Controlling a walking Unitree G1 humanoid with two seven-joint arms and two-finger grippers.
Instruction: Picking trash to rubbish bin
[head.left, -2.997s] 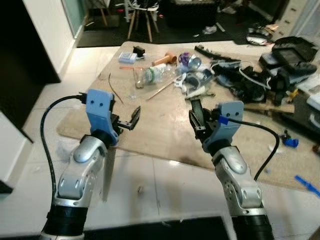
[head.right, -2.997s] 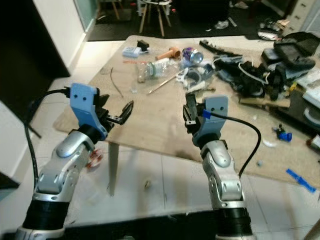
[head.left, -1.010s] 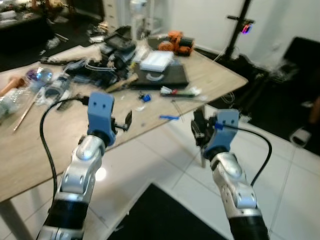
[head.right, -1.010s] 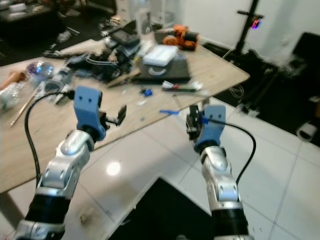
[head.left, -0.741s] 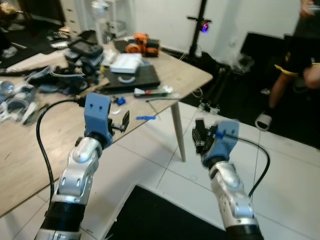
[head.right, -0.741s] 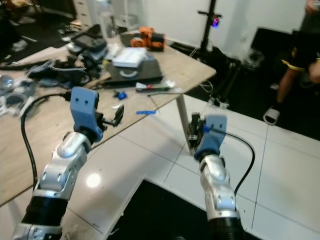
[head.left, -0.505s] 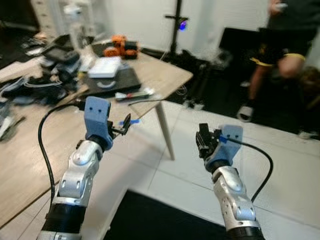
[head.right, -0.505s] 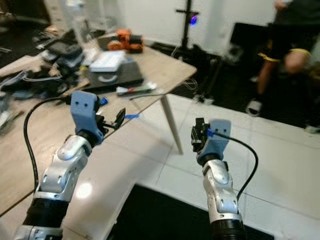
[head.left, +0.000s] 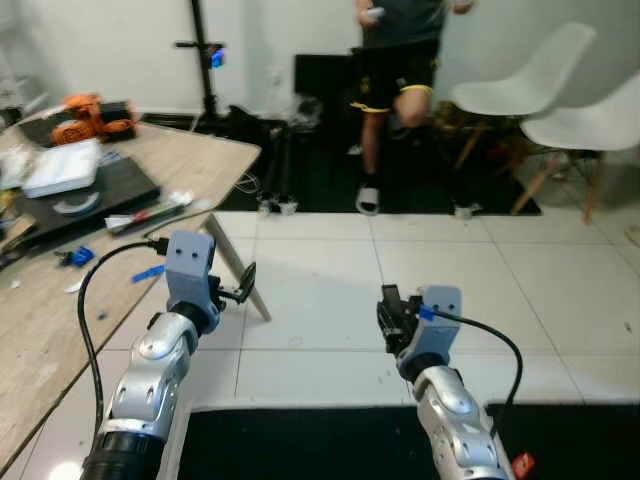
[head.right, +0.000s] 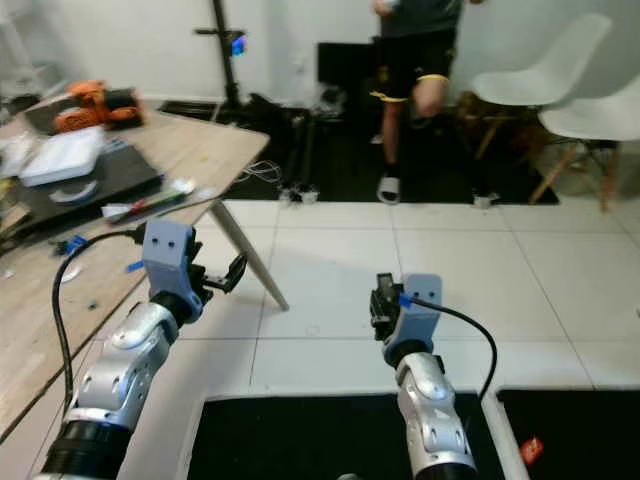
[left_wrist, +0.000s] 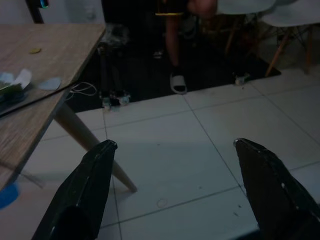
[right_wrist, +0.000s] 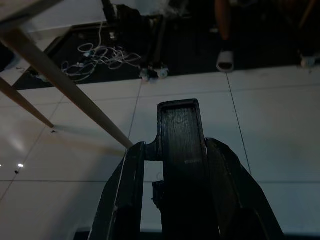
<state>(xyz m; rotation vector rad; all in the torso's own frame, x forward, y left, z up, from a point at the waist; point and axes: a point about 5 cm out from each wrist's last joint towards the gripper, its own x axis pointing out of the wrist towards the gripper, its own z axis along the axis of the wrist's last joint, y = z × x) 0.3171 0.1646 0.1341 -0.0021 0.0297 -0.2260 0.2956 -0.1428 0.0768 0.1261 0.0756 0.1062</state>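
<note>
While I hold both arms raised over the floor (head.left: 330, 290), my left hand (head.left: 243, 283) is spread, my right hand (head.left: 388, 318) pinching a black rectangular piece of trash

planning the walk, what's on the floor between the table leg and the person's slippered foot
Mostly bare white tile between the table leg and the slippered foot, in the left eye view; a small caster base sits beside that stretch.
</note>
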